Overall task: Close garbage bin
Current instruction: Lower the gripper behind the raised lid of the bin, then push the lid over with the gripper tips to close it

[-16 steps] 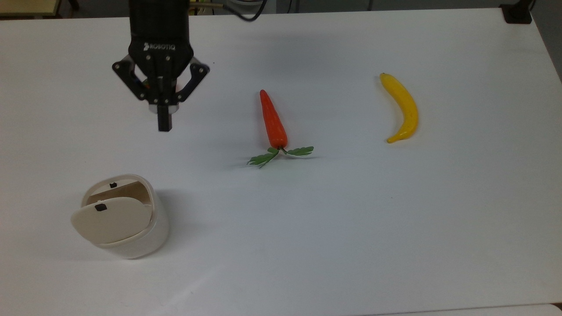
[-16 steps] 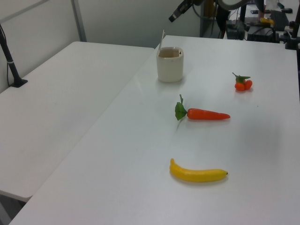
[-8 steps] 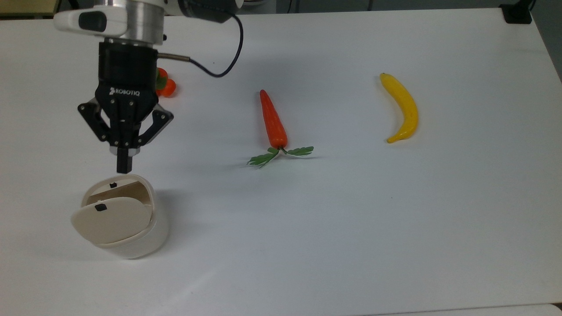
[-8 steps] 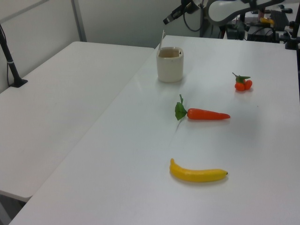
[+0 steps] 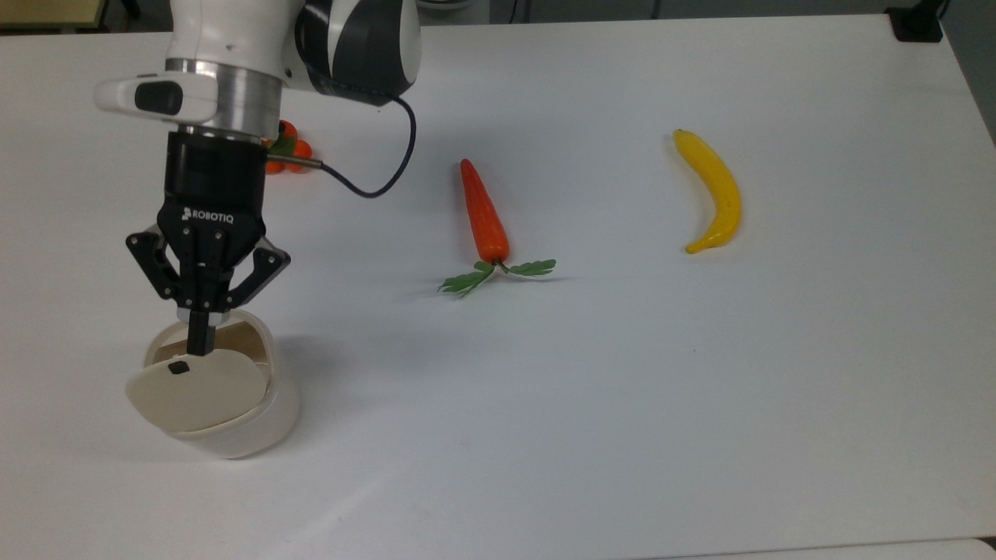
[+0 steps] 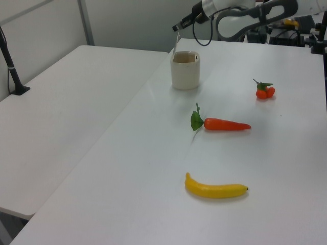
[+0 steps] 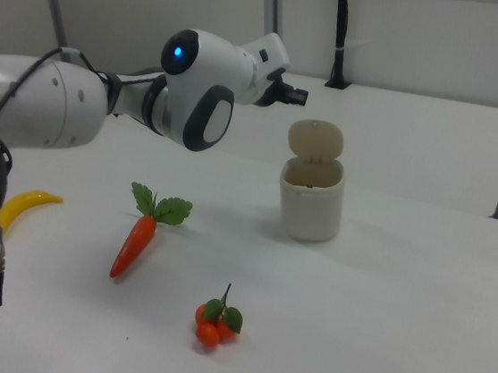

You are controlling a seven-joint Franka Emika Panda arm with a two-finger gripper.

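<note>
The jaws are pressed together into a single black tip, with nothing clamped between them. In the top view the gripper point(image 5: 201, 342) is seen at the 12 o'clock rim of the garbage bin point(image 5: 233, 424), its tip overlapping the bin's open mouth just above the small black button point(image 5: 179, 368) on the lid point(image 5: 198, 387). Whether the tip touches the lid cannot be told. The black gripper body carries the marking ROBOTIQ and is mounted under a silver ring and the white arm point(image 5: 233, 31); a thin black cable point(image 5: 381, 175) is looped off toward 3 o'clock.

The garbage bin is found at the 8 o'clock part of the white table point(image 5: 622, 428) in the top view. Its lid is raised: in the right view the lid point(image 7: 315, 141) is seen standing upright above the cream body point(image 7: 311, 203), with the gripper point(image 7: 299, 95) beside it at 10 o'clock, apart from it. In the left view the bin point(image 6: 185, 71) is placed at 12 o'clock of the table, and the gripper point(image 6: 177, 27) is seen directly above its upright lid edge.

Further out in the top view, an orange fruit cluster point(image 5: 297, 152) is partly hidden behind the gripper body. A carrot point(image 5: 484, 214) with green leaves lies near the centre, and a banana point(image 5: 712, 190) lies at 2 o'clock, well apart from the bin.
</note>
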